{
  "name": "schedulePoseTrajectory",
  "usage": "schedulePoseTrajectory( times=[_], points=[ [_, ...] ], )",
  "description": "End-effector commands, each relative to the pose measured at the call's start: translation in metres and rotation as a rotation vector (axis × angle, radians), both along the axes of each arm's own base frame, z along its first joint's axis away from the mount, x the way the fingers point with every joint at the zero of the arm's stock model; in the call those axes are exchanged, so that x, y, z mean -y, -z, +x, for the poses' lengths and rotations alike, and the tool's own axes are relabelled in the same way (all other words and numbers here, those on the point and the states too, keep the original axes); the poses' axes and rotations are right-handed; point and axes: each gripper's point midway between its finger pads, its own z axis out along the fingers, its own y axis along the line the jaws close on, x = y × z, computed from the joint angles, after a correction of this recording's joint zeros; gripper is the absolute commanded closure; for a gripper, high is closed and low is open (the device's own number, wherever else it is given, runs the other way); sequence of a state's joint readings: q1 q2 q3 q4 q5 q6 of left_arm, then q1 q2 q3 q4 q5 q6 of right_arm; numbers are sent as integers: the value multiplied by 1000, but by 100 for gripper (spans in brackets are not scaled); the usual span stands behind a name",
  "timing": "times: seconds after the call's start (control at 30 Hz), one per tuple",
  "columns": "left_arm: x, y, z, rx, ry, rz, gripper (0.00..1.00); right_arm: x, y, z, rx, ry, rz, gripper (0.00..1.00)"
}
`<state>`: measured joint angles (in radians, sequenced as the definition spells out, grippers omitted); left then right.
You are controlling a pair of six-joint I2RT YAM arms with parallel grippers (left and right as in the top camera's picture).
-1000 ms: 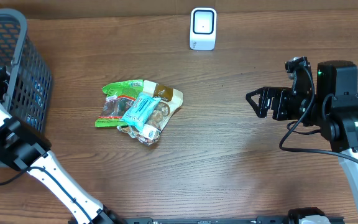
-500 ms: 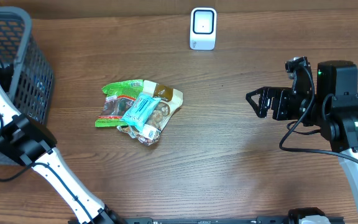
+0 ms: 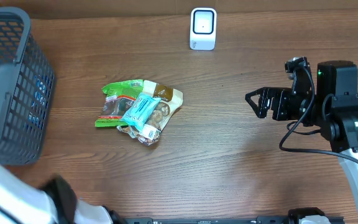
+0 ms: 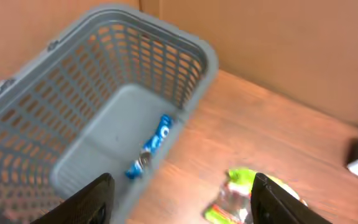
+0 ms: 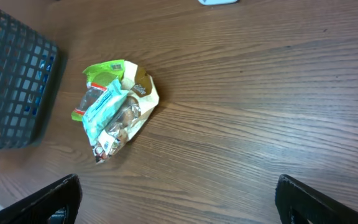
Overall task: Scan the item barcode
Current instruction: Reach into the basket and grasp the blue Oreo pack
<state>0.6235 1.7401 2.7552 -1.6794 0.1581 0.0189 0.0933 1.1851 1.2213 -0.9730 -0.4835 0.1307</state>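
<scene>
Near the middle of the worktop (image 3: 229,177), off to the basket side of the scanner, lies a small heap of snack packets (image 3: 138,111). A teal bar (image 3: 140,109) rests across a green packet (image 3: 118,99) and a beige packet (image 3: 166,99), all three touching and overlapping. No barcode can be made out on any of them from these views. The white scanner (image 3: 203,28) stands at the far edge, well apart from the heap. The grey basket (image 3: 14,93) sits at the left end, with one blue-wrapped item (image 4: 149,148) lying on its floor. The left claw (image 4: 182,190) hangs above the basket's near end, fingers apart with nothing between them. The right claw (image 3: 252,104) waits on the opposite side, well clear of the packets, also spread wide and empty. The main risk comes from the overlap. A pinch aimed at the top bar could catch the film of a packet beneath and lift two at once, or drag the heap sideways. Glossy wrapping may also slip from a shallow grip. Even a clean pick could present the wrong face to the scanner, so the code would not read.
</scene>
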Motion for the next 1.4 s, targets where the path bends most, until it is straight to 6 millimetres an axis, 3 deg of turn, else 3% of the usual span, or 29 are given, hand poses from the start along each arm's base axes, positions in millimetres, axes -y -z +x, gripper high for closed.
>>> schedulePoseTrajectory(
  times=[0.0,0.07,0.13,0.27,0.3,0.43,0.53,0.57,0.63,0.7,0.77,0.87,0.93,1.0,1.07,1.13,1.2,1.37],
  points=[
    [38,17,-40,-62,-13,-55,40,-3,-12,1,29,-12,15,0],
    [55,37,-57,-117,4,-83,45,-3,-12,1,30,-12,15,0],
    [57,65,-77,-187,-31,-54,56,-3,-12,1,32,-12,15,0],
    [71,81,-80,25,4,79,59,-3,-12,1,33,-12,15,0],
    [75,82,-84,115,17,143,57,-3,-12,1,32,-13,15,0],
    [84,78,-91,358,57,325,36,-3,-12,1,32,-13,16,0],
    [81,54,-82,463,57,378,28,-4,-13,1,31,-18,22,0],
    [76,34,-71,494,56,409,25,-6,-13,0,31,-25,30,0],
    [66,16,-61,489,29,406,21,-6,-13,-1,28,-26,30,0],
    [43,-4,-45,420,-57,372,19,-6,-12,-2,19,-25,29,0],
    [15,-14,-26,303,-146,361,16,-6,-11,-3,14,-25,28,0],
    [-24,-5,5,132,-231,297,10,-6,-10,-4,6,-25,28,0],
    [-64,17,23,22,-311,189,9,-6,-8,-6,-4,-25,27,0],
    [-91,38,37,-17,-310,96,9,-5,-8,-7,-8,-25,26,0],
    [-125,86,53,-60,-267,-70,10,-6,-8,-6,-3,-25,27,0],
    [-139,117,58,-111,-264,-144,13,-6,-10,-5,5,-25,27,0],
    [-153,167,63,-215,-278,-229,15,-6,-11,-3,11,-25,28,0],
    [-156,259,79,-384,-250,-404,24,-6,-10,-5,4,-25,28,0]
  ],
)
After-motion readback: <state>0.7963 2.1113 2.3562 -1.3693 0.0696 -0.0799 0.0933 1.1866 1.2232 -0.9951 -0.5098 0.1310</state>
